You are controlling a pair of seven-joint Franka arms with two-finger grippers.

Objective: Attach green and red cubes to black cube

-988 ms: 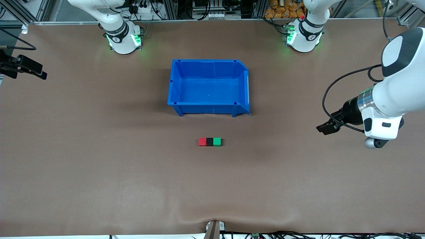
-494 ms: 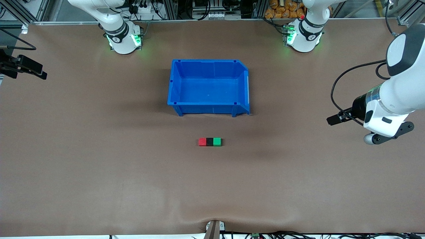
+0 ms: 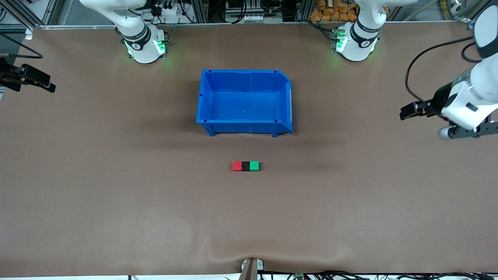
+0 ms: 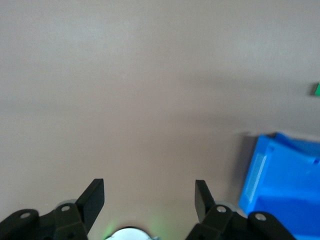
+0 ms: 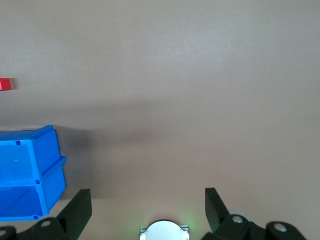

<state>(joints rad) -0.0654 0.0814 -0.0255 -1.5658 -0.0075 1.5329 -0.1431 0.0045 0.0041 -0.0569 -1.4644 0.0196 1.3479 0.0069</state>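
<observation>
The red cube (image 3: 237, 166), black cube (image 3: 245, 166) and green cube (image 3: 254, 166) sit touching in a row on the desk (image 3: 116, 194), nearer the front camera than the blue bin (image 3: 244, 126); the joining looks done. The left tool (image 3: 407, 112), empty and parted, has pulled away toward its desk end. The right tool (image 3: 46, 84) waits wide open.

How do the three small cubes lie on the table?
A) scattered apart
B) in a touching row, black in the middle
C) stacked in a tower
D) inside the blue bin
B: the red cube, black cube and green cube sit side by side in one touching row, nearer the front camera than the blue bin.
</observation>
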